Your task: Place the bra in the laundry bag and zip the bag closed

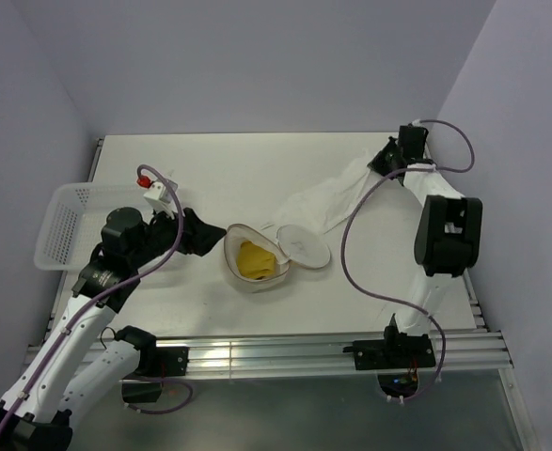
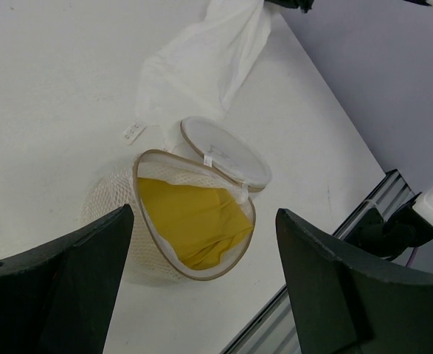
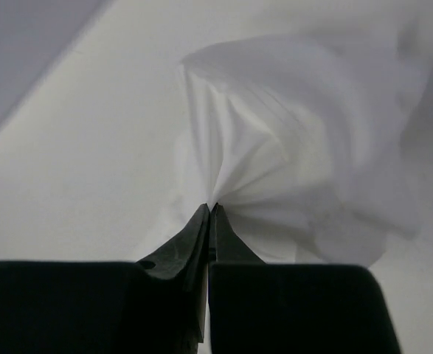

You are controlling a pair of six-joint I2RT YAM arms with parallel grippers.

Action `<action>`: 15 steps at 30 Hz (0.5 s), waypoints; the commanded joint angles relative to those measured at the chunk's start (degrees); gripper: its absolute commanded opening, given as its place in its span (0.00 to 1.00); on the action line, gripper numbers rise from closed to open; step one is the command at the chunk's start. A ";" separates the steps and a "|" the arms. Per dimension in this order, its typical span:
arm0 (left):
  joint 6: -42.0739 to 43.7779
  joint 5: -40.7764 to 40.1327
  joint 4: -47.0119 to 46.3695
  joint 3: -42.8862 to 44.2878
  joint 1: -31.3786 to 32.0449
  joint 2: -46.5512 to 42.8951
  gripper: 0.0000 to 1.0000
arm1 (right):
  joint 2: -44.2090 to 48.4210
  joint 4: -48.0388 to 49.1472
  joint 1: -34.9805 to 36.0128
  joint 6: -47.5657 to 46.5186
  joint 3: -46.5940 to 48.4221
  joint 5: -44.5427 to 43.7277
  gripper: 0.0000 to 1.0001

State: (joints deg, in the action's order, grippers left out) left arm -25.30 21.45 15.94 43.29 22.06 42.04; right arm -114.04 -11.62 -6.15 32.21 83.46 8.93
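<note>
Inside the laundry bag (image 2: 113, 203), the bra (image 2: 190, 221); left pincer (image 1: 210, 235) apart, right pincer (image 3: 210, 210) clamping cloth (image 3: 290, 147).

plain lavender walls (image 1: 257, 56) on three sides, white worktop (image 1: 210, 178), metal rails (image 1: 276, 352) along its near edge, soft even light

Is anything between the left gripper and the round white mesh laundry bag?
Nothing visible. The open left gripper faces the round white mesh laundry bag directly, mustard-yellow bra inside; the thin white cloth lies beyond its open lid, pinched by the right gripper.
</note>
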 commanded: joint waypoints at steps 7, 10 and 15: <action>-4.84 6.57 -10.40 1.27 -0.27 1.37 0.95 | 29.91 20.41 2.10 1.46 -9.44 6.27 0.00; -5.81 7.38 -12.51 3.02 0.60 2.43 0.98 | 36.33 21.28 4.38 0.76 -12.52 9.61 0.00; -3.27 3.16 -13.31 8.47 7.35 3.83 0.99 | 47.67 20.85 10.18 -0.65 -15.17 10.77 0.00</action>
State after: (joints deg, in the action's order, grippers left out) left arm -29.61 25.32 7.64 46.81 25.67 46.06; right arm -70.59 7.97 0.91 33.08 69.19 17.50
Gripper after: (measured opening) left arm 0.991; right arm 0.007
